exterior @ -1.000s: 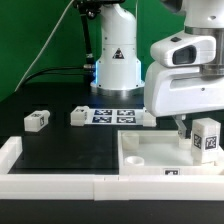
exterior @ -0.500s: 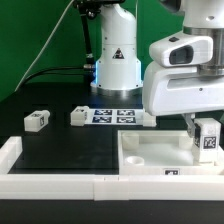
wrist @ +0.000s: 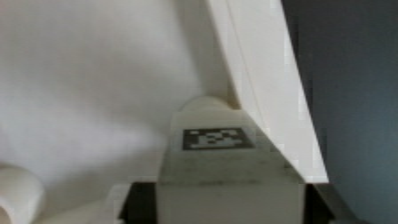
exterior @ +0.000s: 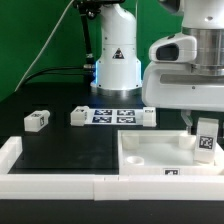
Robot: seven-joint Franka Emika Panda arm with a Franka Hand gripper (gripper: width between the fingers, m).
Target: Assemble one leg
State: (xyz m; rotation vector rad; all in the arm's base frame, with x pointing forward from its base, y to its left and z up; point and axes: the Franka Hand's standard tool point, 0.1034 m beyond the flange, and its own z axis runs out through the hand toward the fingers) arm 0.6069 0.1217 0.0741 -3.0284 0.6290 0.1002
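My gripper (exterior: 203,128) is shut on a small white leg (exterior: 206,140) with a black-and-white tag on its face, holding it upright over the right side of the large white square plate (exterior: 150,158). In the wrist view the leg (wrist: 217,155) fills the space between my dark fingers (wrist: 141,200), its far end reaching toward a corner of the plate (wrist: 89,90) next to the plate's raised rim (wrist: 267,80). Whether the leg touches the plate cannot be told.
Another small white leg (exterior: 38,121) lies on the black table at the exterior view's left. Two more (exterior: 80,116) (exterior: 148,117) lie at the ends of the marker board (exterior: 113,116). A white rail (exterior: 60,185) runs along the front. The robot base (exterior: 116,60) stands behind.
My gripper has closed on the leg and turned. The other parts have not moved.
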